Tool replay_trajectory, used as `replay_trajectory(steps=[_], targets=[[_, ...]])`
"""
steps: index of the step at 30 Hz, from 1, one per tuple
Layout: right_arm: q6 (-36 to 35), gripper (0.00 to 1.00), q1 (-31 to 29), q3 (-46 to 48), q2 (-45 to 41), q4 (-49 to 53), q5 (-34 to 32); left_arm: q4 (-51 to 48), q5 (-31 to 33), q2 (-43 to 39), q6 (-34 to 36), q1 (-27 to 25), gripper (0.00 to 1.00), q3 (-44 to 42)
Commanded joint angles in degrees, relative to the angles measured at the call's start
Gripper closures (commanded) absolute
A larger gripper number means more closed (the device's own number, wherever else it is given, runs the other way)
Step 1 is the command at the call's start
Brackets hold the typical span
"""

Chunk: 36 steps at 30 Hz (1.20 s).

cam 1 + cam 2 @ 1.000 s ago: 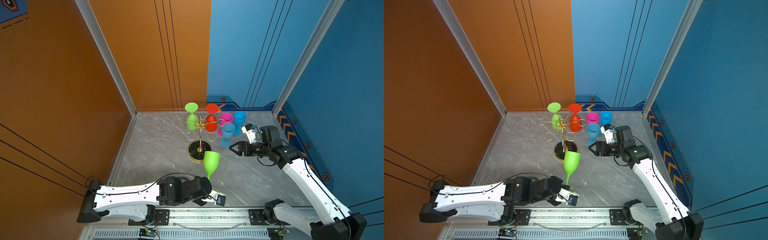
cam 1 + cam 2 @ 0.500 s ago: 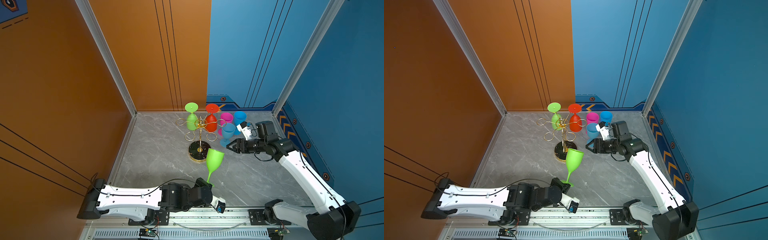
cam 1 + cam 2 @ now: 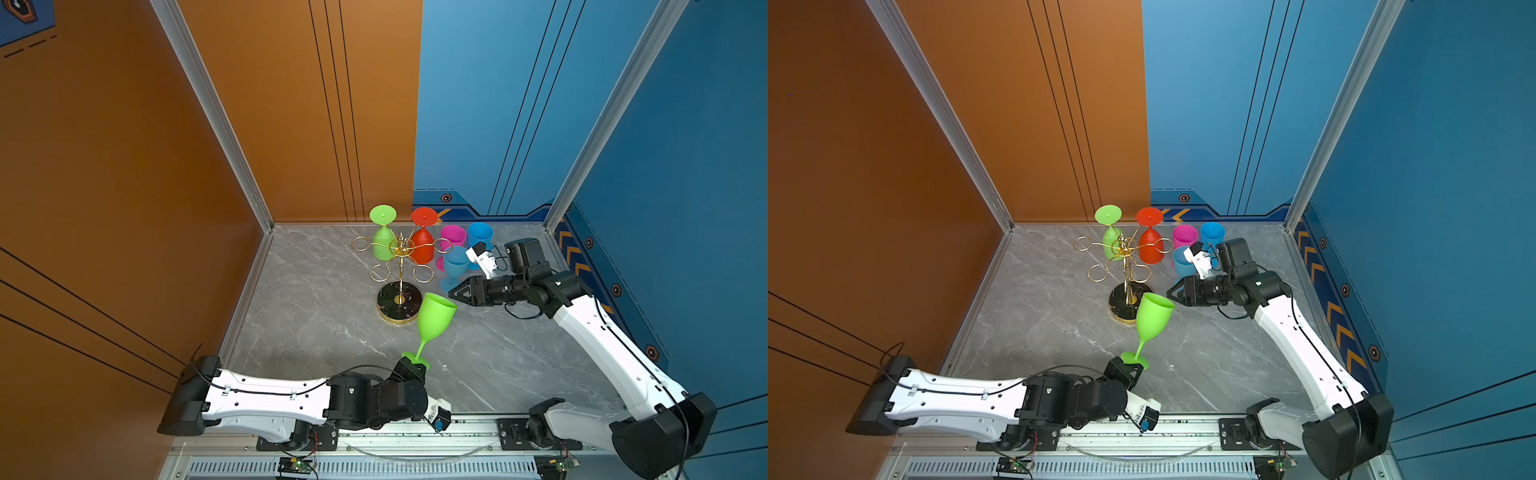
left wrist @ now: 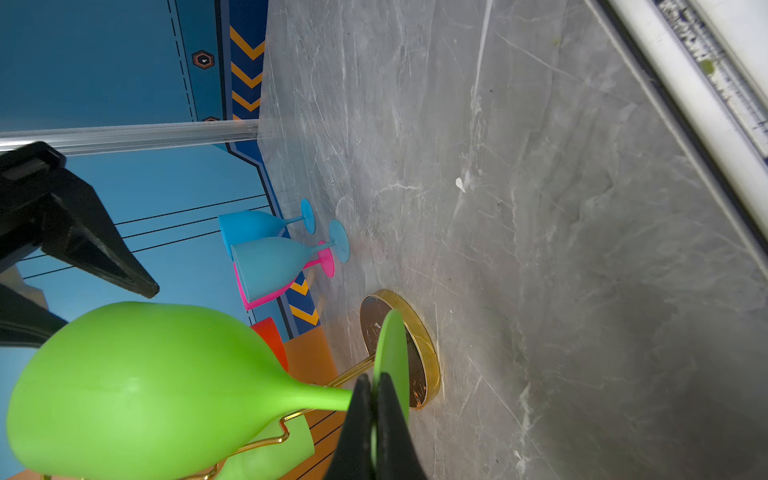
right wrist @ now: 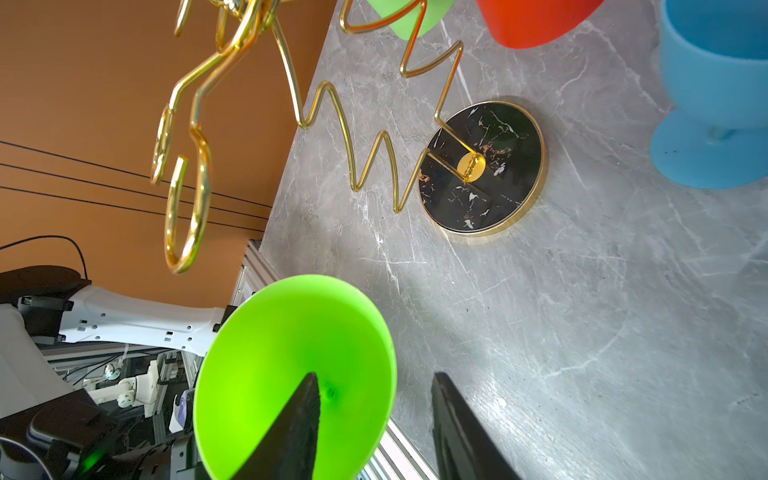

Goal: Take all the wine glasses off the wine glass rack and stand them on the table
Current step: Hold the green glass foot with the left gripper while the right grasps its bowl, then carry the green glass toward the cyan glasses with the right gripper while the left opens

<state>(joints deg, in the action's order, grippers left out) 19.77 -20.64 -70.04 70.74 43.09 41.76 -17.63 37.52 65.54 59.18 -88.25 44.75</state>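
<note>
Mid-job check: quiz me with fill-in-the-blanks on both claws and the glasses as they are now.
1. The left claw is shut on the foot of a ___ wine glass.
2. The right claw, at that glass's rim, is ___.
3. The red glass hangs from the wine glass rack with its foot pointing ___.
4. The pink glass stands beside ___ blue glasses.
Missing: green; open; up; two.

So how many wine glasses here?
6. On the rack: green glass, red glass. Beside it: pink glass, rear blue glass, front blue glass. The left gripper holds the freed green glass.
</note>
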Motion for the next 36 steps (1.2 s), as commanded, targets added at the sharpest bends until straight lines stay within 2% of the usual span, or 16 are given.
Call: replay_trajectory(steps=[1, 13, 15, 26, 36], targets=[[-0.8, 0.57, -0.5, -1.4, 0.9, 2.1, 1.0, 2.6, 2.7, -0.1, 2.2, -0.9, 1.0, -0.6], [-2.4, 0.65, -1.9, -2.2, 1.9, 4.0, 1.0, 6.3, 7.1, 0.4, 7.1, -0.9, 1.0, -2.8], [-2.6, 0.67, -2.1, -2.2, 2.1, 4.2, 0.9, 9.2, 7.7, 0.4, 8.0, -1.0, 1.0, -3.3], [-3.6, 0.9, -2.2, -3.1, 2.6, 5.6, 0.7, 10.6, 8.6, 0.4, 9.7, -0.9, 1.0, -4.8], [-4.4, 1.0, -2.5, -3.6, 2.6, 6.6, -0.8, 10.6, 8.0, 0.0, 9.4, -1.1, 0.97, -5.5]])
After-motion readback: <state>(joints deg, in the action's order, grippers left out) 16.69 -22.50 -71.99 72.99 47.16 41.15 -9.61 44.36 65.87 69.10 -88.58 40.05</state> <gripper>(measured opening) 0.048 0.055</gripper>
